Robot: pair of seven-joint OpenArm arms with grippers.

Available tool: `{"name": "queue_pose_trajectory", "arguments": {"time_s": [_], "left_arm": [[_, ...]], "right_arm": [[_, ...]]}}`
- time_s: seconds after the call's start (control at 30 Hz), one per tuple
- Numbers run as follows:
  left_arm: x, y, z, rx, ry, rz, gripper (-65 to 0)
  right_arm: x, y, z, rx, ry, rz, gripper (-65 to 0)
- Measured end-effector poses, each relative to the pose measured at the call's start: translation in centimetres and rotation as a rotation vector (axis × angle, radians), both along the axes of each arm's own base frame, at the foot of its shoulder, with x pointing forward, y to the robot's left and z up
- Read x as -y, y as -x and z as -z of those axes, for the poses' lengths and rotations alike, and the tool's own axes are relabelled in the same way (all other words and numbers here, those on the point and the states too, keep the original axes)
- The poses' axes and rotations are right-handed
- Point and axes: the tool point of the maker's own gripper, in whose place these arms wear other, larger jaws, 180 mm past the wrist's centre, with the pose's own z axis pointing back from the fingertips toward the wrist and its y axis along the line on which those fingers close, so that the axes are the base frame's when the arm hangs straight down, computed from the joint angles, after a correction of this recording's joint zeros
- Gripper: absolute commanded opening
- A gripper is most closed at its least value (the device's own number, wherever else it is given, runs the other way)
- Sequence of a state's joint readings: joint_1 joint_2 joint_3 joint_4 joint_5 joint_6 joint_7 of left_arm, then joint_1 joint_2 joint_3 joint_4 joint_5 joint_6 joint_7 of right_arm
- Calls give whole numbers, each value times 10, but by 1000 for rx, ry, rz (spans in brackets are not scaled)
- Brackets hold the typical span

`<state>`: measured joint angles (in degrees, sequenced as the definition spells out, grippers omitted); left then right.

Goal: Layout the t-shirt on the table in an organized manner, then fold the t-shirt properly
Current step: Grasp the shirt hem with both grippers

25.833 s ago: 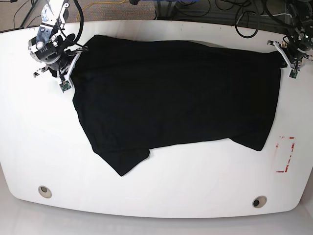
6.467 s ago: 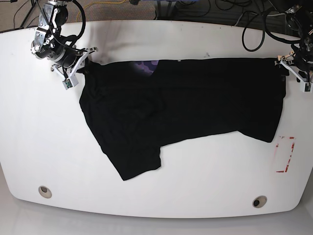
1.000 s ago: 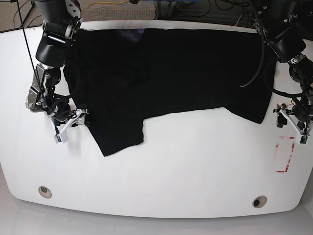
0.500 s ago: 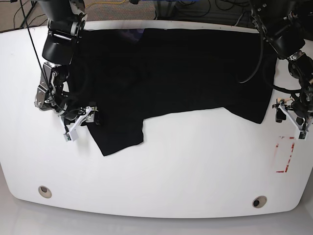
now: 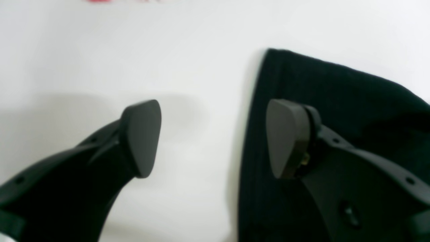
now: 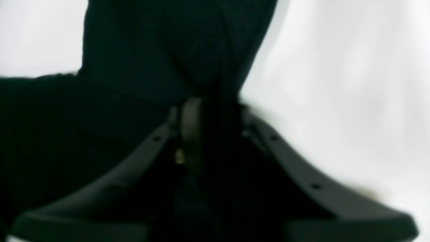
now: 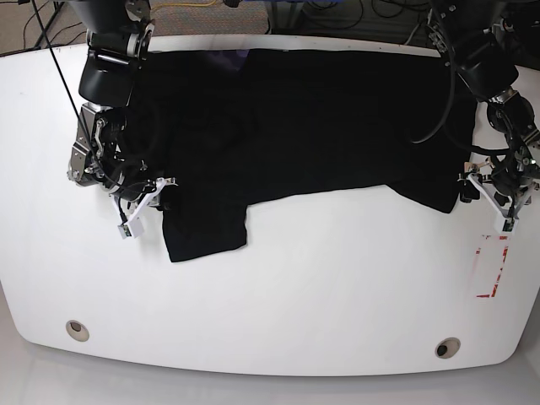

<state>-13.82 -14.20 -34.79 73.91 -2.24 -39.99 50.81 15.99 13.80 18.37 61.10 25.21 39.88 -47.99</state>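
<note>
The black t-shirt (image 7: 321,126) lies spread over the far half of the white table (image 7: 337,295), one sleeve hanging toward me at the left. My right gripper (image 7: 150,202) sits at that sleeve's outer edge. The right wrist view shows this gripper (image 6: 210,124) shut on a pinched fold of the black t-shirt (image 6: 151,50). My left gripper (image 7: 479,202) stands at the shirt's near right corner. In the left wrist view the left gripper (image 5: 213,141) is open, with one finger over the t-shirt (image 5: 336,90) edge and the other over bare table (image 5: 201,50).
A red-outlined rectangle mark (image 7: 492,266) lies just in front of the left gripper. Two metal-ringed holes (image 7: 77,330) (image 7: 447,348) sit near the front edge. Cables (image 7: 371,17) run beyond the far edge.
My right gripper has slid to the sleeve's edge and shut on the cloth, nudging the sleeve. My left gripper has crept toward the shirt's right corner and stays open.
</note>
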Motion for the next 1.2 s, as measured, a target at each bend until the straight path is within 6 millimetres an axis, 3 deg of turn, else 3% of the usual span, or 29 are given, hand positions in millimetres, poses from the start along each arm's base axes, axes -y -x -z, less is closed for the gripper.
{"name": "queue_pose_trajectory", "arguments": {"time_s": [0.2, 0.37, 0.77, 1.03, 1.2], "left_arm": [[21, -20, 17, -7, 86, 28, -183], [37, -19, 38, -54, 156, 36, -185], [46, -17, 44, -48, 145, 80, -193], [52, -17, 46, -53, 129, 115, -360], [55, -17, 46, -51, 135, 118, -421]], "right_arm": [[0, 0, 1, -3, 7, -2, -571], [0, 0, 1, -3, 6, -2, -571], [-1, 0, 1, -3, 5, -3, -571], [1, 1, 1, -3, 7, -2, -571], [1, 1, 1, -3, 7, -2, -571]]}}
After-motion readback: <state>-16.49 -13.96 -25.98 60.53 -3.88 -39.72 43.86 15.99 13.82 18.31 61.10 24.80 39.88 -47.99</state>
